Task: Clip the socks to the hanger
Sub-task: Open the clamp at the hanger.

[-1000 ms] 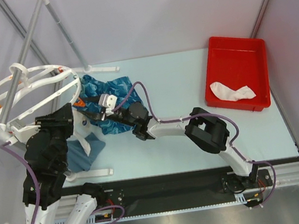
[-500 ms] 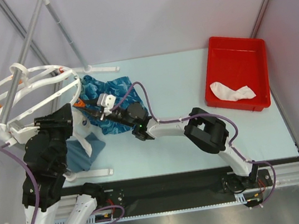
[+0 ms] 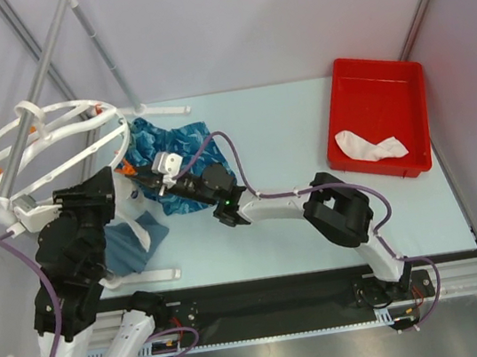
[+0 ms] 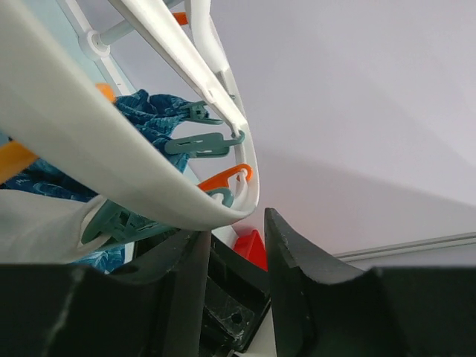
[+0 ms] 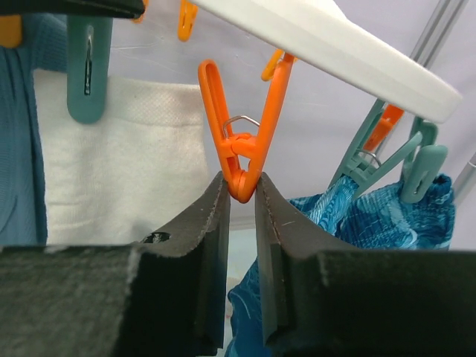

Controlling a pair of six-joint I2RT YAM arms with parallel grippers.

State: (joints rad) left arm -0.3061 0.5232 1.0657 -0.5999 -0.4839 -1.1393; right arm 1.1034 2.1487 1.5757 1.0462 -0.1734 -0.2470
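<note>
From above, a small limp white sock lies in the red plastic tray, well apart from the white circular plastic drying hanger; light and floppy, it looks best pinched at the cuff. The left wrist view has the left gripper partly open at the hanger's rim. The right wrist view has the right gripper pinching an orange plastic clip at its lower tip.

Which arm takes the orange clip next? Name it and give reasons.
Right. The right gripper has its fingers against both sides of the orange clip under the hanger rim. The left gripper sits at the rim, with no clip between its fingers.
</note>
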